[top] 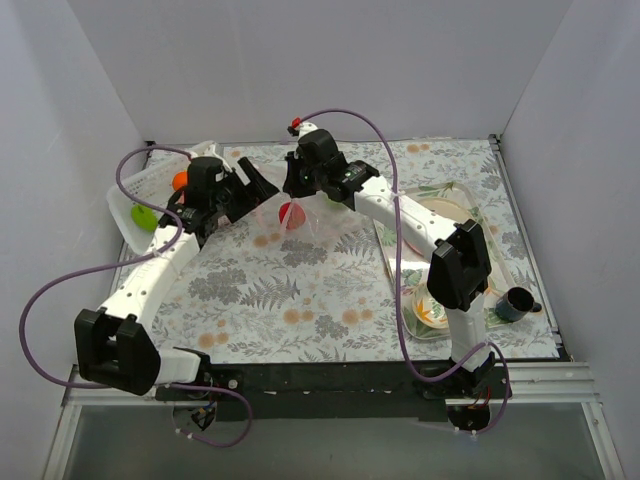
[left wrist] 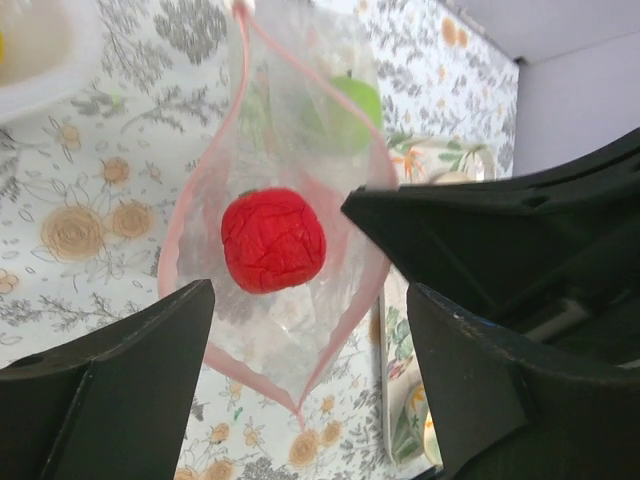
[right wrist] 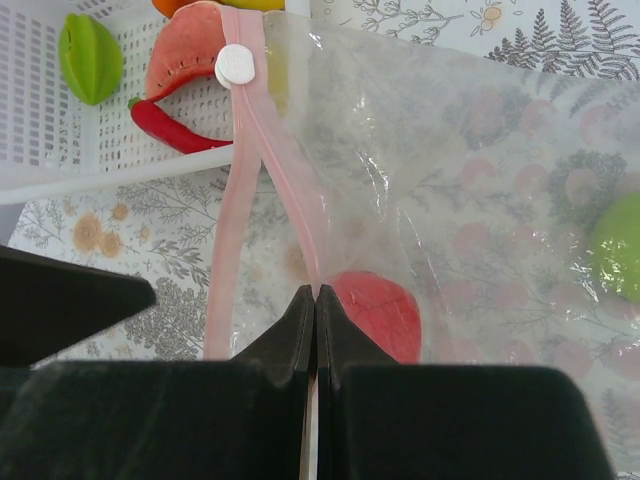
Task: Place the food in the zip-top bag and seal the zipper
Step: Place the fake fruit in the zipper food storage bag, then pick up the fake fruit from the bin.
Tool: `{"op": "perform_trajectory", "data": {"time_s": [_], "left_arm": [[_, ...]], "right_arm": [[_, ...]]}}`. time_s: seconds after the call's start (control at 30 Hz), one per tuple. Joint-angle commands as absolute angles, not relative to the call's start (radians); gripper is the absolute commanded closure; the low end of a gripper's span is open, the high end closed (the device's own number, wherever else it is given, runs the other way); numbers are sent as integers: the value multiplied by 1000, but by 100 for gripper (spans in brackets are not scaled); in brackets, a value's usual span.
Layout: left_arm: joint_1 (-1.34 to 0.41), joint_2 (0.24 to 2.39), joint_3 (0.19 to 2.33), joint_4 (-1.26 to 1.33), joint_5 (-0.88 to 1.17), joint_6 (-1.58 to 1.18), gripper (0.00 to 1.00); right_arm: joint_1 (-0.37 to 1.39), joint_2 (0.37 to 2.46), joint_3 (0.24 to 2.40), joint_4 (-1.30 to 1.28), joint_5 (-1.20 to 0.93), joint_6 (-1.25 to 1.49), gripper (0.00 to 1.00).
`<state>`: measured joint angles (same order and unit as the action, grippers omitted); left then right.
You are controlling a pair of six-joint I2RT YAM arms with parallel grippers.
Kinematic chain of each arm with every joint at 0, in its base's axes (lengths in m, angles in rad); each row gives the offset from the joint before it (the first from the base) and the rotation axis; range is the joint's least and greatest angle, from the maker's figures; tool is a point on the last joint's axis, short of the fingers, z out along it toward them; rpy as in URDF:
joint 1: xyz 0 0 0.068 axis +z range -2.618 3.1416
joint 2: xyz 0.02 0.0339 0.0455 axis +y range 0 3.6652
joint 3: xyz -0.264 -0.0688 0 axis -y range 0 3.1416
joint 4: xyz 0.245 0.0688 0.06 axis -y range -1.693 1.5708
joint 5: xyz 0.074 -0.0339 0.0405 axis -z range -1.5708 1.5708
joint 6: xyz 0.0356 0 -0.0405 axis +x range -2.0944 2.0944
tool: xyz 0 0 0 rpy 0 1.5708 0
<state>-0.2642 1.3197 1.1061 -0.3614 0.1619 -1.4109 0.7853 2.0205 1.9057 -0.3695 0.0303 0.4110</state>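
The clear zip-top bag [top: 305, 228] hangs over the table's middle, mouth open. A red apple [left wrist: 272, 240] and a green apple [left wrist: 347, 108] lie inside; both also show in the right wrist view, the red one [right wrist: 385, 318] and the green one [right wrist: 618, 250]. My right gripper [right wrist: 317, 296] is shut on one side of the pink zipper strip [right wrist: 268, 150], holding that side up. My left gripper [left wrist: 305, 395] is open and empty, its jaws straddling the bag's mouth without touching it. In the top view the left gripper [top: 260, 188] is just left of the right gripper [top: 293, 190].
A white slotted basket [top: 135, 195] at the far left holds an orange [top: 180, 180], a green fruit [right wrist: 90, 55], a watermelon slice [right wrist: 185, 50] and a red chili [right wrist: 170, 130]. On the right are a patterned tray [top: 470, 215], a bowl [top: 432, 310] and a dark cup [top: 515, 303].
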Motion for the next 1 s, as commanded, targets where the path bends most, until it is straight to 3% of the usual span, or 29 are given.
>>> {"op": "perform_trajectory", "data": {"time_s": [0.0, 0.23, 0.47, 0.57, 0.73, 0.97], "left_arm": [[-200, 1270, 1219, -417, 74, -1368, 24], [-66, 1357, 1262, -433, 106, -1345, 25], [86, 1541, 1324, -477, 12, -1285, 28], [110, 1623, 1342, -449, -38, -1334, 30], [115, 1762, 1433, -449, -130, -1460, 27], [127, 1960, 1641, -448, -288, -1351, 23]], "right_arm": [[781, 1983, 1956, -368, 51, 387, 99], [746, 1985, 2052, -425, -4, 373, 99], [721, 1944, 2123, -477, -60, 368, 99], [718, 1905, 2030, -408, -26, 359, 99], [710, 1927, 2047, -456, -75, 356, 99], [710, 1833, 1862, -371, -72, 344, 99]]}}
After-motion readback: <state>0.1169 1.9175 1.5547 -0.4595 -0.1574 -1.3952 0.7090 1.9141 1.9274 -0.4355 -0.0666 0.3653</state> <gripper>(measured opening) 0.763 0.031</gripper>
